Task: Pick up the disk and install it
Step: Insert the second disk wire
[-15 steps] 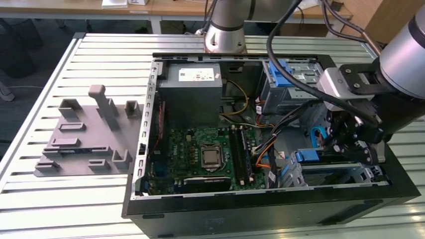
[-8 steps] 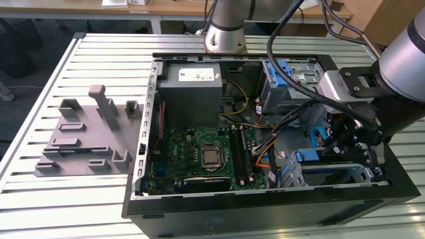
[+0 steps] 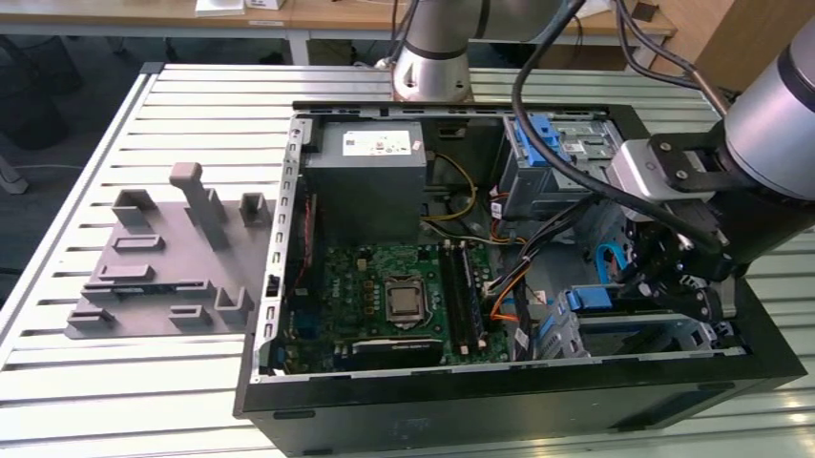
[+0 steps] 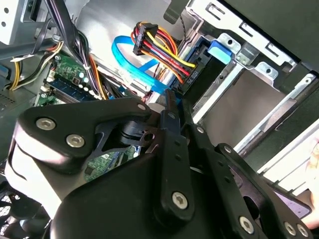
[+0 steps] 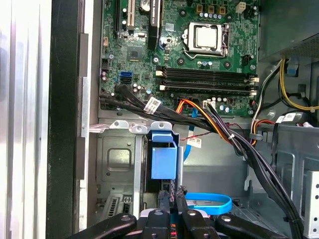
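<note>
In the lower right of the exterior view the arm reaches down into the open computer case point(image 3: 510, 382), which lies on its side on the slatted counter point(image 3: 191, 114). The hand point(image 3: 675, 286) hangs low between the case's right wall and the motherboard point(image 3: 382, 286). In both wrist views the hand point(image 5: 172, 191) point(image 4: 169, 97) is narrow, its fingers drawn nearly together. Whether they pinch anything I cannot tell. The disk point(image 5: 160, 162) stands edge-on in a slot of the silver drive cage point(image 5: 117, 159), showing a dark edge and a blue plastic end. The fingertips are just beside that near end. In the second wrist view the disk's blue end point(image 4: 219, 52) sits against the cage's stamped rim point(image 4: 249, 99), with a black power connector point(image 4: 192, 74) and its red, yellow and black wires close beside it. In the exterior view the blue end point(image 3: 593, 298) is close to the left of the hand. Room is tight here. A black cable bundle point(image 5: 214, 119) crosses between the motherboard point(image 5: 199, 64) and the cage, and a flat blue cable point(image 5: 209, 203) loops beside the fingers. The case's black wall closes the near side of the cage. Upper centre in the exterior view, the grey power supply point(image 3: 363, 181) fills the case corner, well apart from the hand. A grey fixture point(image 3: 166, 258) lies outside the case on the counter at the left.
</note>
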